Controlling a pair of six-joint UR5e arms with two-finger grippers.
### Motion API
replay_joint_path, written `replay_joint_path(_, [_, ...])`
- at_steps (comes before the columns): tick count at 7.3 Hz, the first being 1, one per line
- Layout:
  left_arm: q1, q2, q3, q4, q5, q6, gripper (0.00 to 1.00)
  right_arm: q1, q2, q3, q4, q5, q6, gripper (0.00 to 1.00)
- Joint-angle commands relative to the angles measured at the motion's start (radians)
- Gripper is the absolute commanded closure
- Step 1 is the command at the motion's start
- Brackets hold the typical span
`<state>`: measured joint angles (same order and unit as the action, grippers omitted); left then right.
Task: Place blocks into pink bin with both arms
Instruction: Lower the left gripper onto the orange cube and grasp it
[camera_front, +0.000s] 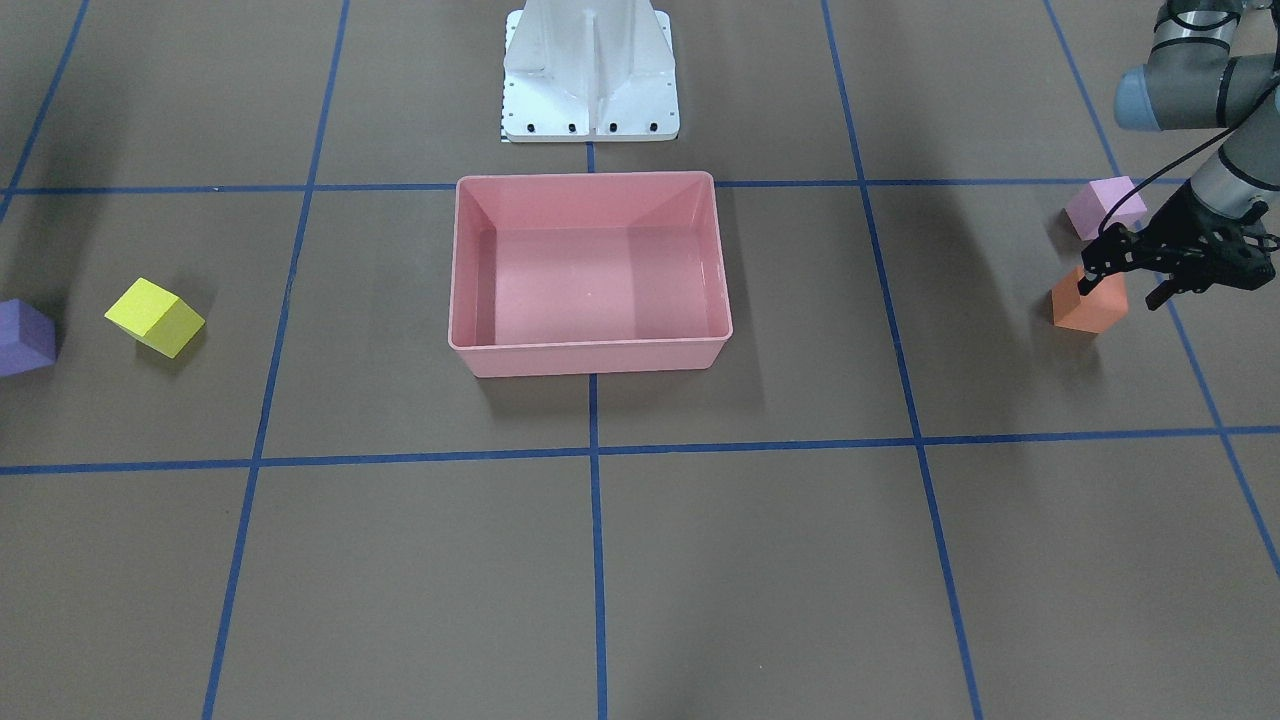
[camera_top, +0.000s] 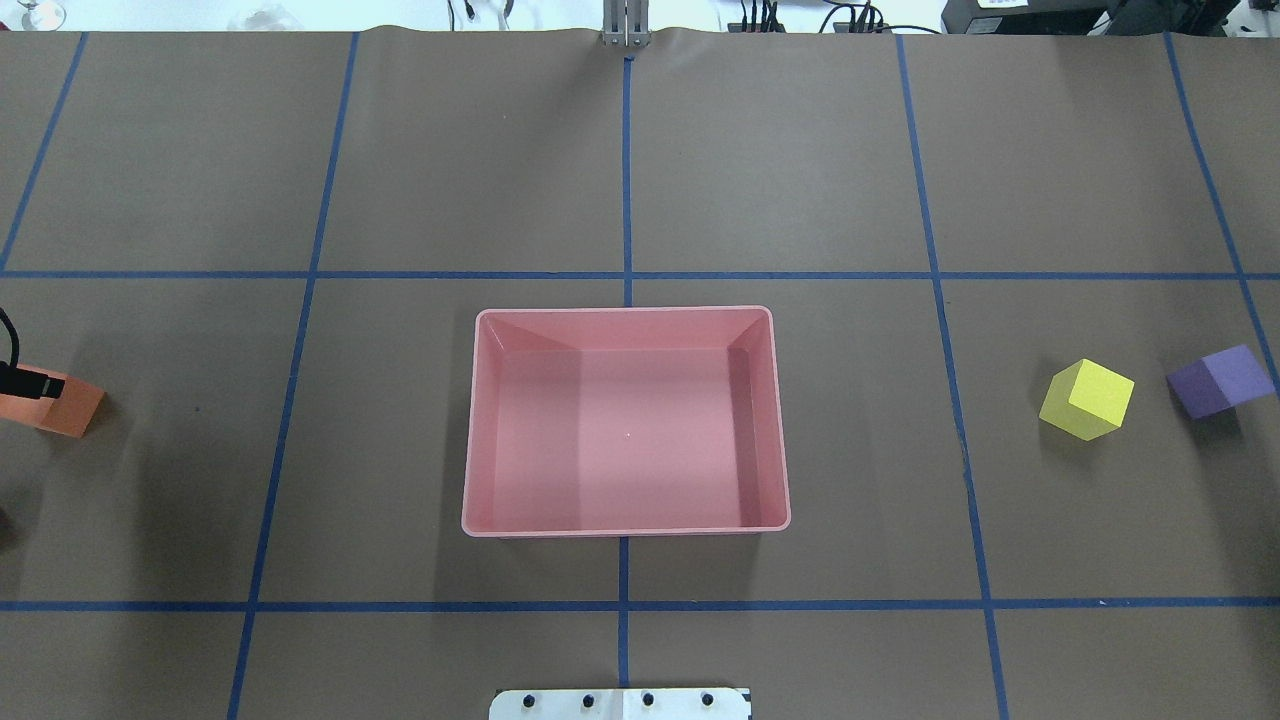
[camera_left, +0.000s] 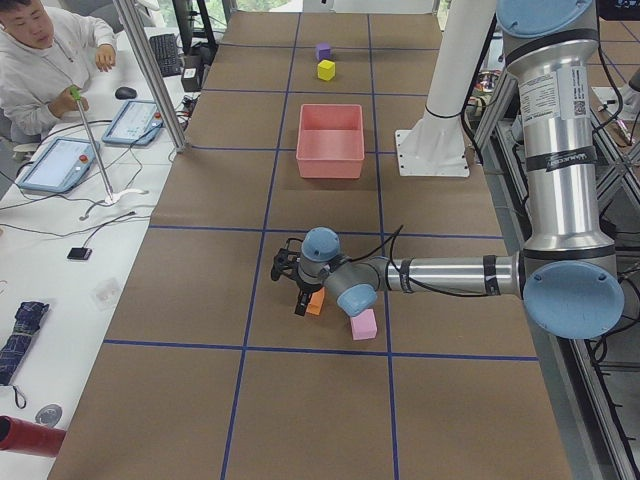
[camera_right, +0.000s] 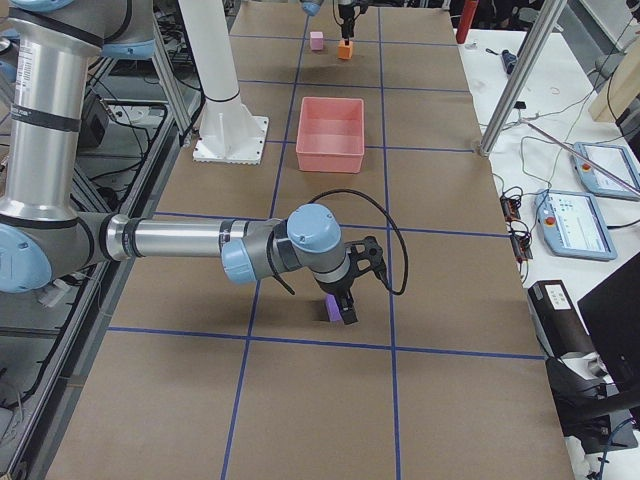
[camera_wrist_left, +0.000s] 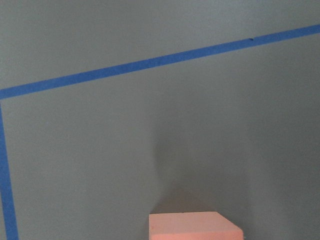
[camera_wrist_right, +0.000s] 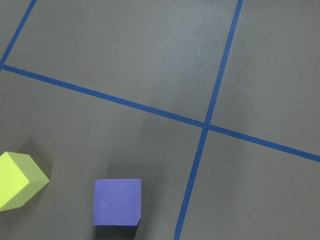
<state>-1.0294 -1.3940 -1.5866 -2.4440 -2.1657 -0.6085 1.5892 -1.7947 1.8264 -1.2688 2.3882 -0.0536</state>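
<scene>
1. A table (camera_top: 800, 150) covered in brown paper was seen, divided into large squares by blue tape lines (camera_top: 627, 200).
2. The bin (camera_front: 590, 181) was set at the middle of the table, just in front of the white pedestal (camera_front: 590, 70), straddling the central tape line.
3. Nothing was held in the bin; only its bare pink floor was shown.
4. Wide stretches of bare paper were left on both sides of the bin, between it and the blocks, and on its far side toward the operators' edge.
5. The orange block (camera_front: 1085, 308) and the lilac block (camera_front: 1103, 205) were found near each other on the robot's left, well apart from the bin.
6. The left gripper (camera_front: 1125, 285) was held low at the orange block with its fingers (camera_front: 1092, 278) spread apart, one toward each side of the block's top. Whether the block was touched could not be told.
7. The yellow block (camera_front: 155, 317) and the purple block (camera_front: 22, 337) were placed side by side, not touching, on the robot's right, also well apart from the bin.
8. The right gripper (camera_right: 338, 298) was held high above the purple block. It was spread open, and was shown only in the right side view.
</scene>
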Motion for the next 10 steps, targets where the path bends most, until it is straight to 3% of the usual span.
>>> replay_joint_path(1, [0.031, 0.012, 0.000, -0.004, 0.010, -0.005, 0.02, 0.000, -0.002, -0.001, 0.000, 0.000, 0.000, 0.00])
replay_joint_path(3, [0.054, 0.018, 0.000, -0.007, 0.038, -0.004, 0.06, 0.000, -0.002, -0.010, 0.002, 0.000, -0.002, 0.00])
replay_joint_path(4, [0.074, 0.016, 0.002, -0.015, 0.068, -0.004, 0.19, 0.000, 0.000, -0.013, 0.002, 0.000, -0.002, 0.00])
replay_joint_path(5, [0.078, 0.016, 0.002, -0.018, 0.070, 0.006, 0.56, 0.000, -0.002, -0.013, 0.002, 0.000, -0.002, 0.00])
replay_joint_path(8, [0.078, 0.015, -0.073, -0.020, 0.054, -0.005, 0.75, 0.000, 0.000, -0.013, 0.003, 0.000, -0.003, 0.00])
replay_joint_path(10, [0.069, -0.002, -0.212, 0.114, 0.004, -0.013, 0.76, 0.000, 0.001, -0.010, 0.005, 0.005, -0.011, 0.00])
